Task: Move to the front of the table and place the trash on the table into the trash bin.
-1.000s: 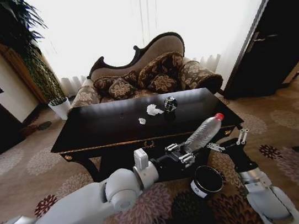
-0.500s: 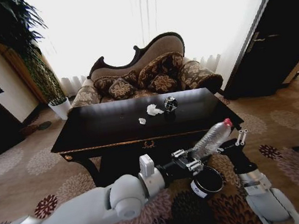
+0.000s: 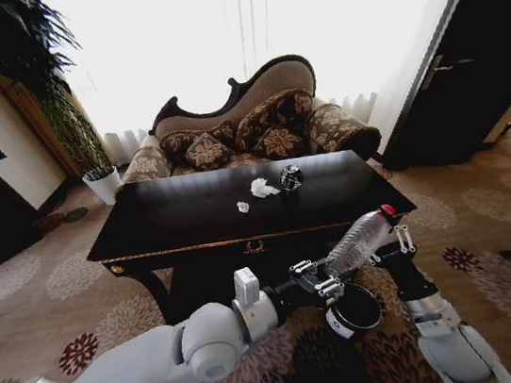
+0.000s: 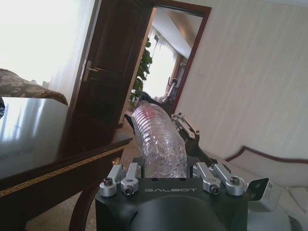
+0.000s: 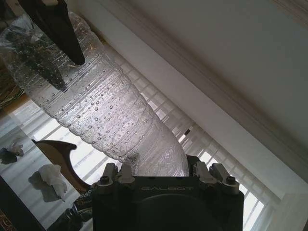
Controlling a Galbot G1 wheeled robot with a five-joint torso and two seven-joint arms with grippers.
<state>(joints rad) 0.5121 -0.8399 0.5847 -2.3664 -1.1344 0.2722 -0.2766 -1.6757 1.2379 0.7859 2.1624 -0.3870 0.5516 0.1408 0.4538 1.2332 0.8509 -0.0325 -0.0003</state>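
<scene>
L gripper (image 3: 328,281) is clamped on the base of a clear plastic bottle (image 3: 358,240), held tilted w/ its red cap up and to the right, just above the bin (image 3: 353,310) on the carpet near the table's (image 3: 174,224) front right corner. R gripper (image 3: 390,251) is close beside the bottle's cap end; can't tell if it's gripping. On the tabletop, far centre: white paper wad (image 3: 262,188), smaller white scrap (image 3: 242,207), dark can (image 3: 291,178). Sofa (image 3: 246,126) behind the table.
</scene>
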